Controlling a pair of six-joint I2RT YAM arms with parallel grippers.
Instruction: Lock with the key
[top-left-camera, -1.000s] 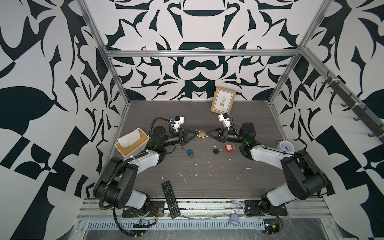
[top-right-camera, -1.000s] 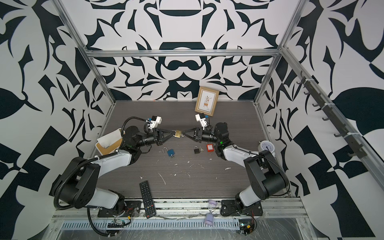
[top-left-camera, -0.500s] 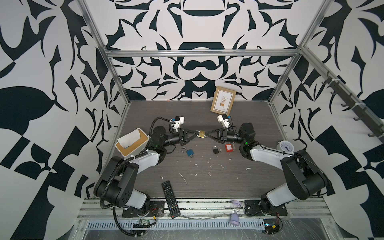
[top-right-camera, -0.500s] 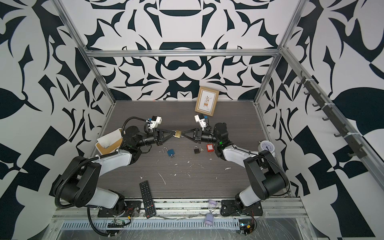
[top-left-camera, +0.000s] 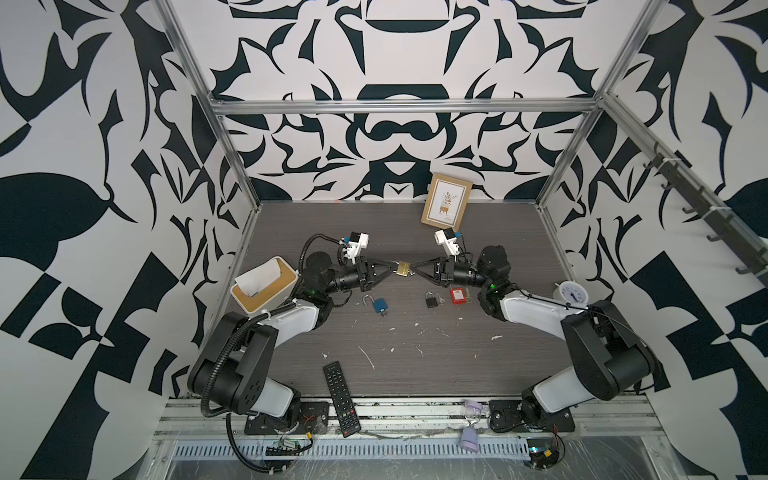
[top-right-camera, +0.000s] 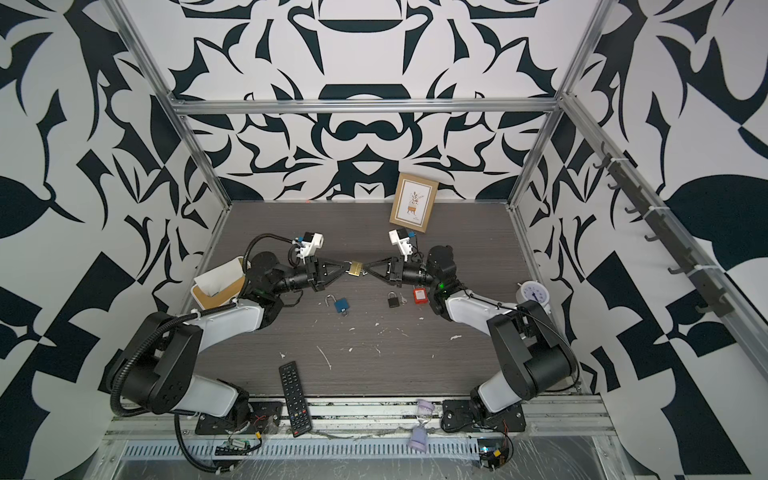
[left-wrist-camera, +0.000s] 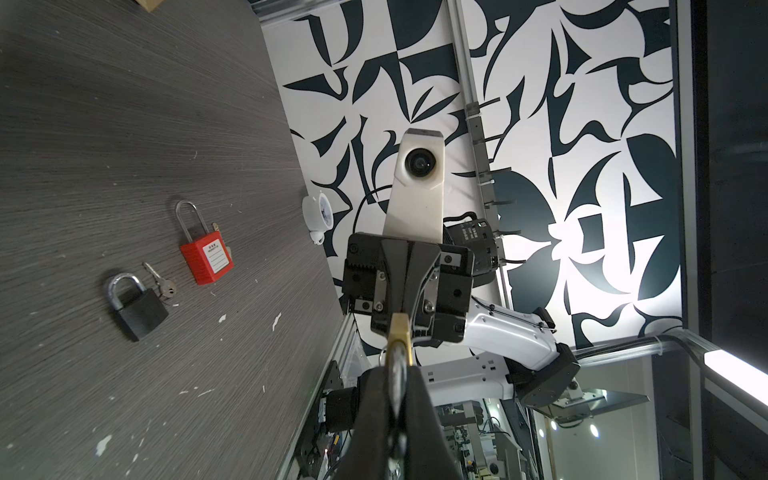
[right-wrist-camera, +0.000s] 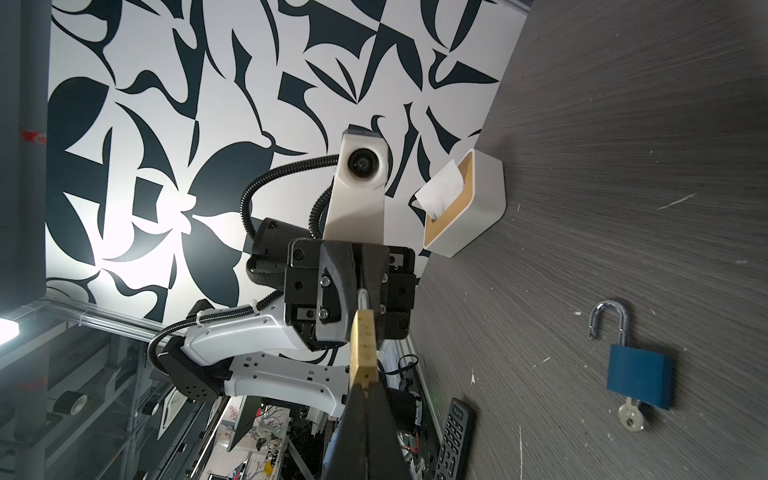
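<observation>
Right now the brass padlock (top-left-camera: 402, 268) hangs in the air above the worktop (top-left-camera: 419, 365), with the left tool (top-left-camera: 392, 266) clamped on its shackle end and the right tool (top-left-camera: 414, 271) pinched together at its opposite end, hiding whatever it grips there.

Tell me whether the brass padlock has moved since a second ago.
No. In a top view the brass padlock keeps its spot against the picture frame behind it and the blue padlock lying nearer.
</observation>
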